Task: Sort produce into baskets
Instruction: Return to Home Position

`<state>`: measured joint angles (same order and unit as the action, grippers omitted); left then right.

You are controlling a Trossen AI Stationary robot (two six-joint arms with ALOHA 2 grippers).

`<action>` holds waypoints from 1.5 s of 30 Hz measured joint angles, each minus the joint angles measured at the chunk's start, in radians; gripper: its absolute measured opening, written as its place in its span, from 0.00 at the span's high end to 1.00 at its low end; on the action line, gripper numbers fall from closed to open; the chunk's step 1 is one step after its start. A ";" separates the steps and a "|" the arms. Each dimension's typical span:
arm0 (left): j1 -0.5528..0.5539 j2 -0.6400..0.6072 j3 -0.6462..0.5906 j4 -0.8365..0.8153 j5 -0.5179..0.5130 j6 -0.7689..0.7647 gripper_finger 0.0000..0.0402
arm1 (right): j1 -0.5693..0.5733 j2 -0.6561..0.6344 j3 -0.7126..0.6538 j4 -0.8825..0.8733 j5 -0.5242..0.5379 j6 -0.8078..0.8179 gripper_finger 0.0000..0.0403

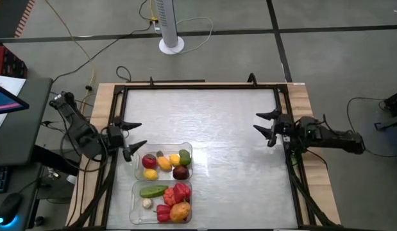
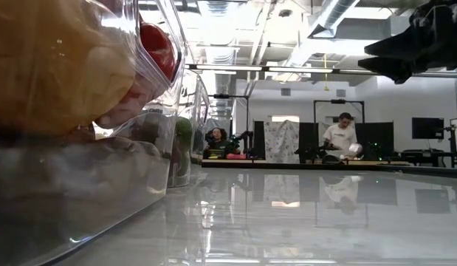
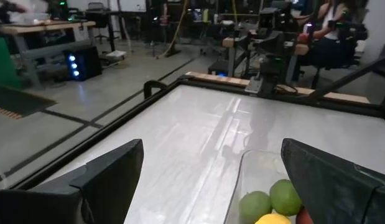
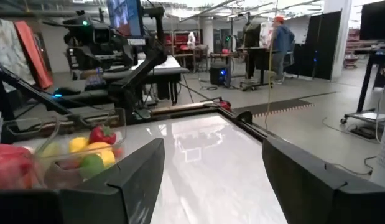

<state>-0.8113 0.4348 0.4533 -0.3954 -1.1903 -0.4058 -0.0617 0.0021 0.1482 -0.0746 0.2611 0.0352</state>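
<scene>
My left hand (image 1: 140, 135) hangs spread and empty over the left side of the desk (image 1: 211, 128), just beside a corner of one clear basket (image 1: 189, 149). My right hand (image 1: 256, 122), also spread and holding nothing, is at the desk's right side, well apart from both baskets. All the produce (image 1: 165, 163) lies inside that basket and the second basket (image 1: 135, 208) right beside it, which holds green, red and orange pieces and a small white one.

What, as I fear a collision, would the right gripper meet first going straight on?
The way looks free: the right gripper aims over bare table, past the bins, probably toward the frame.
</scene>
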 joint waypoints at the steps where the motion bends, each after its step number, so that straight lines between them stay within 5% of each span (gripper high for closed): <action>1: 0.014 -0.007 -0.010 0.034 0.020 0.034 0.08 | -0.008 0.001 -0.002 0.001 -0.006 -0.007 0.27; 7: 0.125 -0.012 -0.067 0.200 0.173 0.180 0.08 | -0.060 0.000 -0.016 0.005 -0.099 -0.006 0.27; 21: 0.389 -0.012 -0.287 0.590 0.710 0.282 0.08 | -0.103 0.000 -0.140 0.147 -0.160 0.051 0.27; 33: 0.409 -0.047 -0.315 0.507 0.729 0.287 0.08 | -0.103 0.000 -0.141 0.125 -0.104 0.108 0.27; 45: 0.406 -0.253 -0.315 0.342 0.999 0.301 0.08 | -0.103 0.000 -0.142 0.118 -0.105 0.123 0.27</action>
<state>-0.4053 0.1813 0.1387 -0.0538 -0.1914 -0.1053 -0.1646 0.0025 0.0066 0.0436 0.1558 0.1579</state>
